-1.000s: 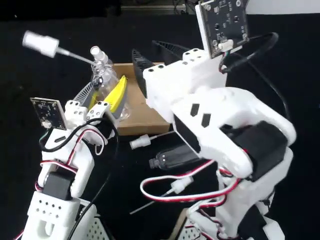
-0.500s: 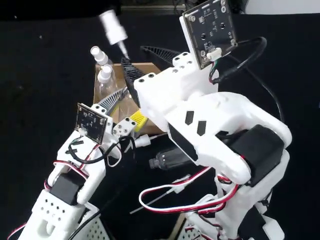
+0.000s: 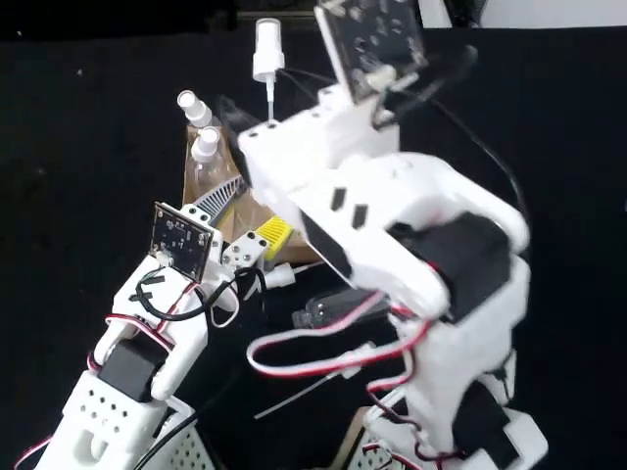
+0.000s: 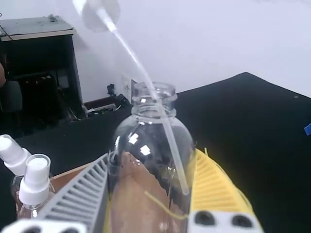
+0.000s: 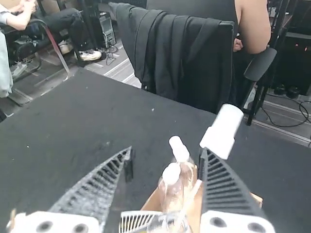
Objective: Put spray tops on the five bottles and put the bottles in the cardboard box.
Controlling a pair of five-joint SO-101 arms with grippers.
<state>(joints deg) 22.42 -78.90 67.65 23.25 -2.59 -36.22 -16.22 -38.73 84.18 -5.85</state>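
Third bottle is getting its top; two are already finished.

The left gripper (image 4: pixel 150 160) is closed around the bottle (image 4: pixel 146 165) and holds it upright over the box (image 3: pixel 192 168). A top (image 3: pixel 266 49) stands high above the neck, not seated; only its tube (image 4: pixel 160 131) reaches inside. The right gripper (image 5: pixel 166 151) is partly open, and the top lies by one fingertip. Two capped bottles (image 3: pixel 205 147) stand in the box at its 10 o'clock corner. At 6 o'clock from the box, a bare bottle (image 3: pixel 328 308) and two loose tops (image 3: pixel 279 277) lie on the table (image 3: pixel 549 147). I judge the task is near the half.
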